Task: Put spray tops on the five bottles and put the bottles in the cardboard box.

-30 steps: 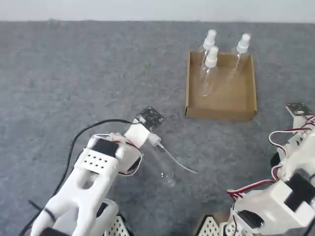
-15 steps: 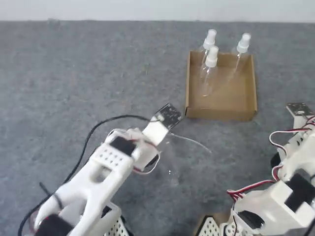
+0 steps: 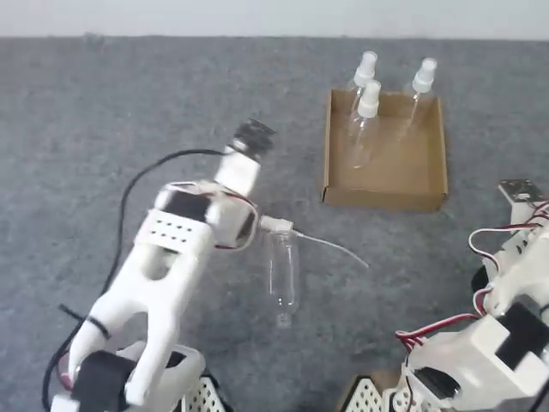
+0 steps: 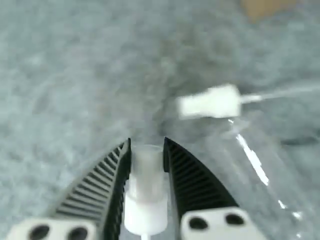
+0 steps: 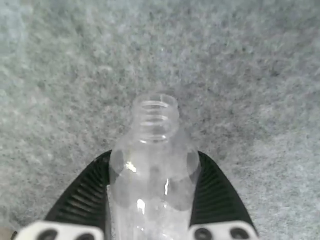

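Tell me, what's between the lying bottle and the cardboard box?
Grey carpet and the thin tube of a spray top, seen in the high view.

No legible txt, no labels, nos. or signs readable

A: What's where?
B: An open-necked clear bottle (image 5: pixel 154 185) sits clamped in the right gripper (image 5: pixel 154 156). Another bottle (image 3: pixel 283 275) lies sideways just beyond the left gripper (image 4: pixel 146 142), which grips a white spray top (image 4: pixel 145 200). A second top (image 4: pixel 210 102) lies beside that bottle. Three capped bottles (image 3: pixel 364 129) stand in the cardboard box (image 3: pixel 384 196).
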Controlling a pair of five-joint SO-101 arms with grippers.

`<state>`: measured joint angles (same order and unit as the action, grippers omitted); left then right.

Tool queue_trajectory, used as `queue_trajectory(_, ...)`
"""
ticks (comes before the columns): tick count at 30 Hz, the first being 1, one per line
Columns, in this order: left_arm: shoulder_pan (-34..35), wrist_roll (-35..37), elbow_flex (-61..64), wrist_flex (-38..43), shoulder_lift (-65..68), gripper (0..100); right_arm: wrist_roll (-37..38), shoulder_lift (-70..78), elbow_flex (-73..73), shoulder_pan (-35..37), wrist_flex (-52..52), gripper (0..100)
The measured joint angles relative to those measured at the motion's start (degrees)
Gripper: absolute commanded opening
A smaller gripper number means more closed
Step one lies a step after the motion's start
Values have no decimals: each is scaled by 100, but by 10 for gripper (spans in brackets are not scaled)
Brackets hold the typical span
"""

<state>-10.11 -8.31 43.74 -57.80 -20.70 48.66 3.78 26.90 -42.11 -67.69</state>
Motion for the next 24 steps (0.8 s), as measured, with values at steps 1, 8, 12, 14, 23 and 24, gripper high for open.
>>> queue_trajectory(1, 141, 35, 0, 0, 18, 13, 0, 0, 0, 0, 0, 11)
queue_trajectory(8, 730, 299, 0, 413, 985, 126, -9, 0, 0, 53, 0, 102)
queue_trajectory(12, 791, 264, -44, 589, 1415, 128, 0, 0, 0, 105, 0, 195)
queue_trajectory(14, 809, 281, -176, 589, 1459, 130, 0, 0, 0, 105, 0, 213)
queue_trajectory(23, 809, -9, -563, -97, 1459, 129, 0, -246, -114, 123, -18, 214)
queue_trajectory(24, 809, -35, -563, -123, 1459, 129, 0, -308, -149, 123, -18, 214)
